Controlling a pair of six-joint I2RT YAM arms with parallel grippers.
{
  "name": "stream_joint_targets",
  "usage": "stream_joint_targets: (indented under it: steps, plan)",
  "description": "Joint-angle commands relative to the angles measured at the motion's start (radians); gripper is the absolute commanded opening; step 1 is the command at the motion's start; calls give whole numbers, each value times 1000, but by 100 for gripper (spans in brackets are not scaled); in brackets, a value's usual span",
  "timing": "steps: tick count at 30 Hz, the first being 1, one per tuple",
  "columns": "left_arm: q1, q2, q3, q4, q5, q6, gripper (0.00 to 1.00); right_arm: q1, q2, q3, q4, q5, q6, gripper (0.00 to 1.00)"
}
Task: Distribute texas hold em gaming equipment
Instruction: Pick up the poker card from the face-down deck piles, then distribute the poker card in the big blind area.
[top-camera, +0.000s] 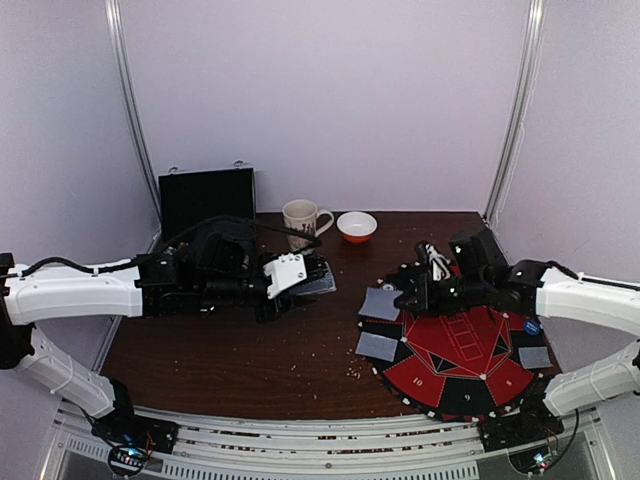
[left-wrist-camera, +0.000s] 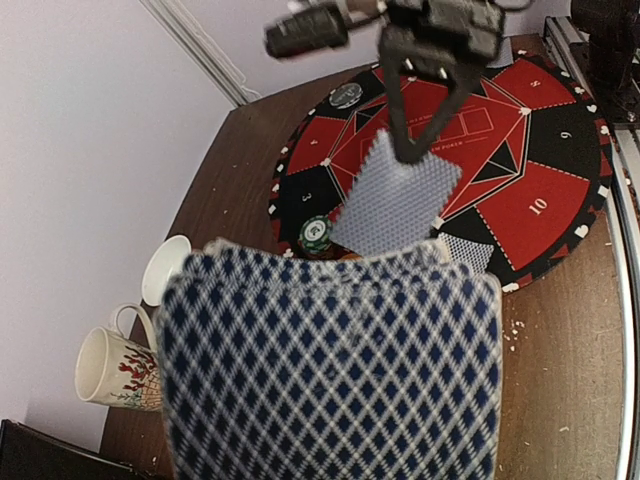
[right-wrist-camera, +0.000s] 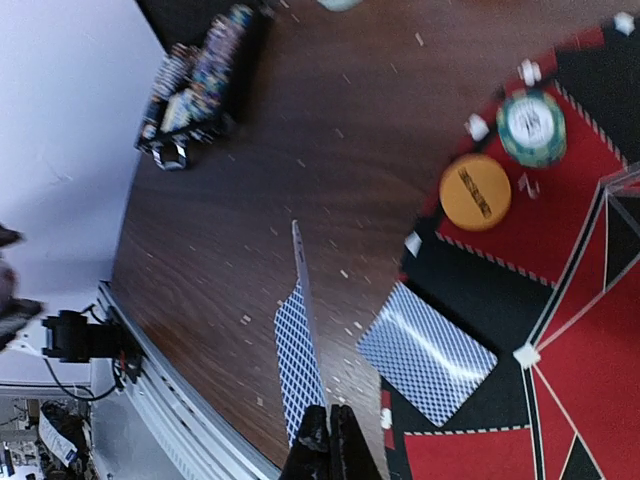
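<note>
My left gripper (top-camera: 305, 283) is shut on a deck of blue-diamond-backed cards (left-wrist-camera: 330, 360), held above the table left of the round mat (top-camera: 465, 375); the deck hides its fingers in the left wrist view. My right gripper (right-wrist-camera: 328, 432) is shut on one card (right-wrist-camera: 305, 330), seen edge-on above the mat's left rim. That same card (left-wrist-camera: 395, 195) hangs flat in the left wrist view. Another card (right-wrist-camera: 427, 352) lies face down on the mat. An orange chip (right-wrist-camera: 476, 191) and a green-white chip (right-wrist-camera: 532, 127) rest on the mat. A blue chip (top-camera: 532, 326) and a card (top-camera: 535, 357) lie at the mat's right.
A patterned mug (top-camera: 303, 222) and an orange-and-white bowl (top-camera: 357, 226) stand at the back centre. An open black case (top-camera: 207, 200) with rows of chips sits at the back left. Crumbs speckle the brown table (top-camera: 230, 360).
</note>
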Motion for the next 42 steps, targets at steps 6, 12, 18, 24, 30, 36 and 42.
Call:
stream_joint_targets:
  steps: [6, 12, 18, 24, 30, 36, 42]
  plan:
    - [-1, 9, 38, 37, -6, 2, 40, 32, 168, -208, 383, -45, 179, 0]
    - [-1, 9, 39, 35, -9, 3, 40, 33, 245, -229, 431, -49, 171, 0]
    - [-1, 12, 40, 32, -12, 2, 40, 31, 300, -225, 446, -60, 167, 0]
    - [-1, 10, 40, 32, -13, 3, 41, 31, 319, -231, 407, -47, 165, 0]
    - [-1, 10, 41, 32, -15, 2, 40, 32, 306, -226, 351, -31, 165, 3]
    - [-1, 12, 41, 32, -14, 3, 41, 31, 264, -217, 270, -5, 157, 22]
    - [-1, 10, 41, 30, -15, 2, 40, 30, 199, -127, 38, 119, 99, 40]
